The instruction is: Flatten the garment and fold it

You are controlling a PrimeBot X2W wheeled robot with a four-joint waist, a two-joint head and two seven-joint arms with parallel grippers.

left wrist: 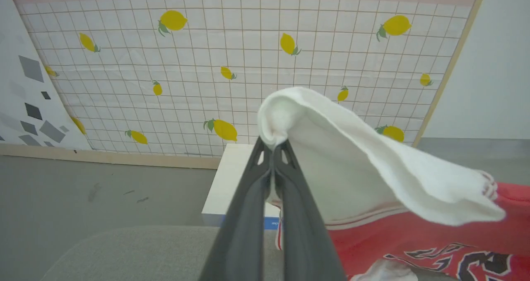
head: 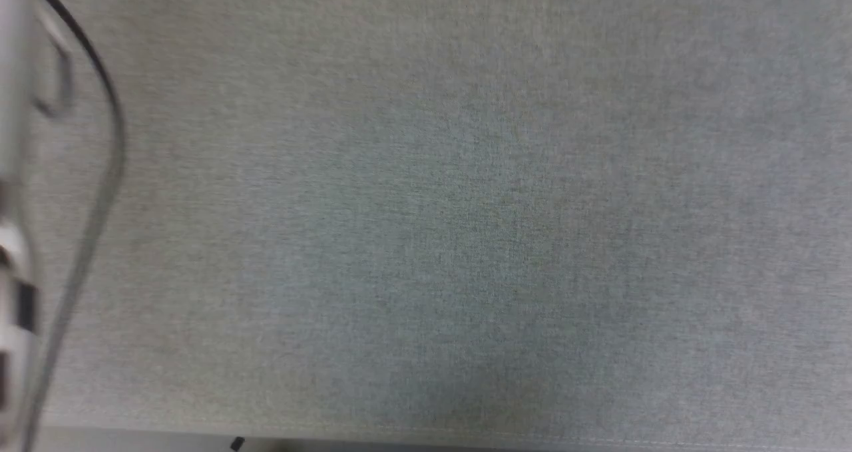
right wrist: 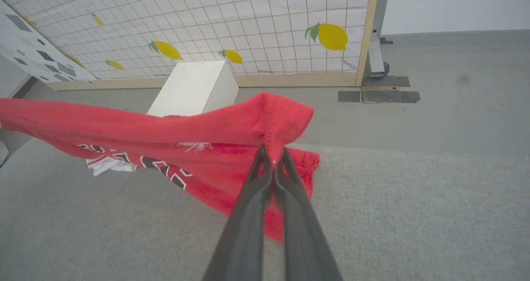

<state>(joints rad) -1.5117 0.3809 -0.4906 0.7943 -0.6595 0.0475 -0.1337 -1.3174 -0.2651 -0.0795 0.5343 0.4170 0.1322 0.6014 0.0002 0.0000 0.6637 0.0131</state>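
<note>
The garment (right wrist: 215, 148) is a red jersey with black lettering, lifted off the grey cloth table (right wrist: 393, 214). My right gripper (right wrist: 273, 150) is shut on a red edge of it, and the fabric stretches away to the left of the right wrist view. My left gripper (left wrist: 273, 144) is shut on a white sleeve (left wrist: 364, 161), which drapes to the right over the red body (left wrist: 414, 239) with its black lettering. In the head view, a blurred pale forearm (head: 13, 172) with a black cable (head: 110, 92) sits at the left edge above the grey table (head: 466, 226).
A white box (right wrist: 192, 88) stands on the grey floor beyond the table. Behind it rises a lemon-patterned grid panel (left wrist: 248, 66) in a wooden frame. Dark tape patches (right wrist: 379, 94) mark the floor at the panel's foot. The table's edge (head: 426, 433) runs along the bottom of the head view.
</note>
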